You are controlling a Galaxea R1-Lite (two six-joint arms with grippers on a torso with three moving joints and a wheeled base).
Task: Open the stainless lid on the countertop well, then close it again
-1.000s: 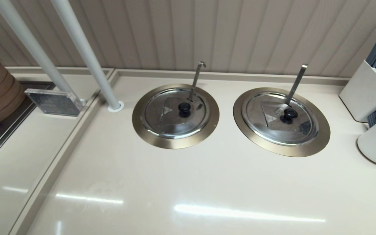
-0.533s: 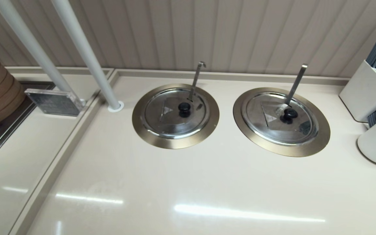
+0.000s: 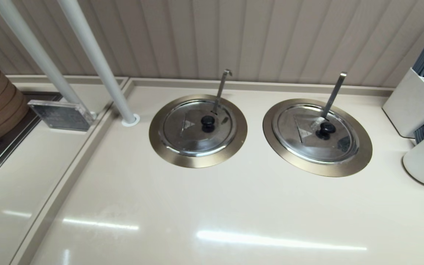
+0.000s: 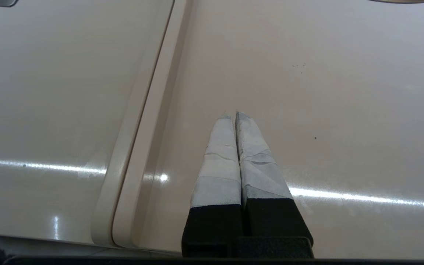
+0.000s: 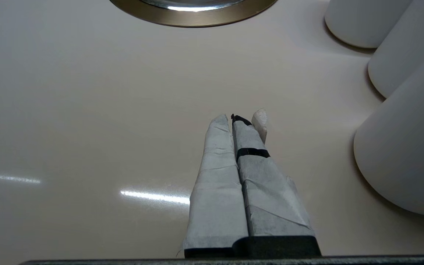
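We can read no words, brands or numbers anywhere. The one sign we find is a triangle engraved on the stainless lid point(image 3: 317, 133), beside its black knob, and another on the twin lid point(image 3: 196, 127). The clear plaque point(image 3: 62, 115) on the left bench carries dark markings too small for us to make out.
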